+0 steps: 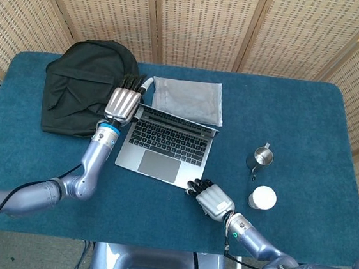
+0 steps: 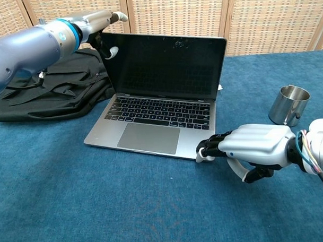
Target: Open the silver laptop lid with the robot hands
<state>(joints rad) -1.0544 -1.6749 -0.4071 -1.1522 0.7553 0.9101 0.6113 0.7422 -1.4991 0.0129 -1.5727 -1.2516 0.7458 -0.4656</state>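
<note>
The silver laptop [image 1: 165, 147] [image 2: 151, 134] stands open in the middle of the blue table, its dark screen [image 2: 167, 65] nearly upright. My left hand [image 1: 122, 103] [image 2: 89, 25] is at the lid's top left corner and pinches it, fingers over the top edge and thumb on the screen side. My right hand [image 1: 211, 199] [image 2: 252, 147] lies low on the table with its fingertips pressing on the front right corner of the laptop base. It holds nothing.
A black bag [image 1: 88, 86] [image 2: 49, 88] lies left of the laptop, under my left arm. A grey pouch [image 1: 188, 100] lies behind the lid. A steel cup [image 1: 260, 158] [image 2: 288, 106] and a white cup [image 1: 262, 198] stand right of my right hand.
</note>
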